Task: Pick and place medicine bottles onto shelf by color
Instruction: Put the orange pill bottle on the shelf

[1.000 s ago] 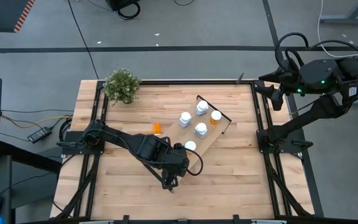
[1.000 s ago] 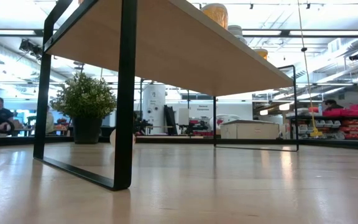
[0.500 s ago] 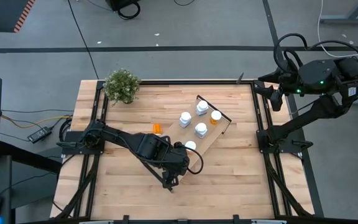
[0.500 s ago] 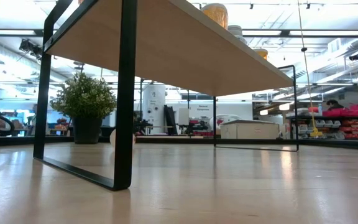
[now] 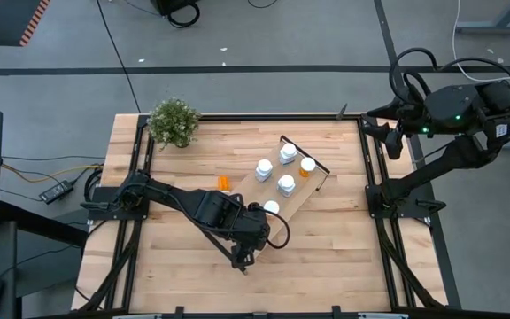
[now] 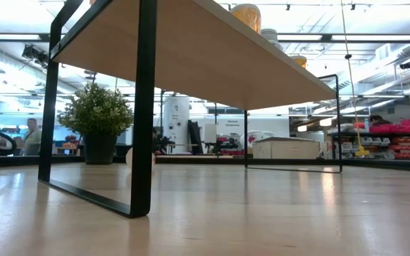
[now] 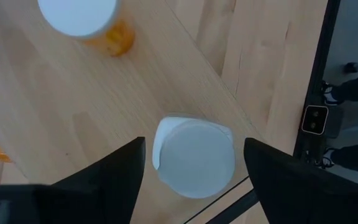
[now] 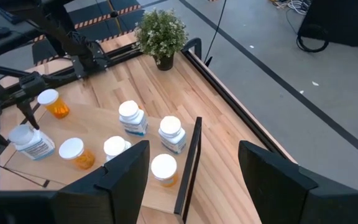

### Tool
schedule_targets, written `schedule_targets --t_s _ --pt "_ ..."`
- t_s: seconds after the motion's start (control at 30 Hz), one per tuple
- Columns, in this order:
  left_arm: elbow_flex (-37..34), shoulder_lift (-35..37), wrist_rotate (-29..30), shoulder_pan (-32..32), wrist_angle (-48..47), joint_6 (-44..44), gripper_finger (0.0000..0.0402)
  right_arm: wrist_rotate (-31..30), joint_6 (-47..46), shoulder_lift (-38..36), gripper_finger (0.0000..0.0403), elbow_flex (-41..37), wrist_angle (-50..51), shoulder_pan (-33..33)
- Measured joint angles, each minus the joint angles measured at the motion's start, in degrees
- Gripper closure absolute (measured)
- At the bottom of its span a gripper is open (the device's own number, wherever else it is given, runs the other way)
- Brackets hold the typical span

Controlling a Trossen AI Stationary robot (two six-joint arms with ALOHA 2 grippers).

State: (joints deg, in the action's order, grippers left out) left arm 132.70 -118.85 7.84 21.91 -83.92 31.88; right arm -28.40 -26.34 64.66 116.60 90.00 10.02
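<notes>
The shelf [image 5: 303, 193] stands slantwise on the table, with several medicine bottles upright on its board. Among them are a white one [image 5: 271, 207] at the corner of the shelf's near end, an orange one [image 5: 224, 183] at the same end's other corner, and white-capped ones [image 5: 285, 184] toward the railed far end. My left gripper [image 7: 193, 142] points steeply down, open, above the corner white bottle [image 7: 194, 157], lined up over its cap. My right gripper [image 8: 194, 149] hangs open and empty, high beyond the table's right far corner.
A potted plant [image 5: 173, 121] stands at the table's far left corner. Black frame rails [image 5: 372, 168] run along the table's left and right sides. Bare wood lies near the front edge [image 5: 326, 266]. The low view looks under the shelf board [image 6: 212, 57].
</notes>
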Motion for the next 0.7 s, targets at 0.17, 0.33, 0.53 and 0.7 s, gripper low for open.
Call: schedule_targets --t_s 0.17,0.33,0.53,0.7 --pt "2.3 0.2 -0.3 -0.3 0.5 -0.9 0.0122 0.5 -0.5 0.0 0.0150 0.0 0.0 0.0" --pt "2.1 2.5 -1.1 -2.1 0.9 0.1 0.0122 1.3 -0.6 0.2 0.0150 0.0 0.0 0.0" --pt "2.0 5.0 0.1 -4.7 -0.8 0.4 0.0122 1.5 -0.6 0.2 0.0150 0.0 0.0 0.0" --pt "2.0 7.5 3.6 -8.6 -5.6 -4.1 0.0124 1.5 -0.6 0.3 0.0150 0.0 0.0 0.0"
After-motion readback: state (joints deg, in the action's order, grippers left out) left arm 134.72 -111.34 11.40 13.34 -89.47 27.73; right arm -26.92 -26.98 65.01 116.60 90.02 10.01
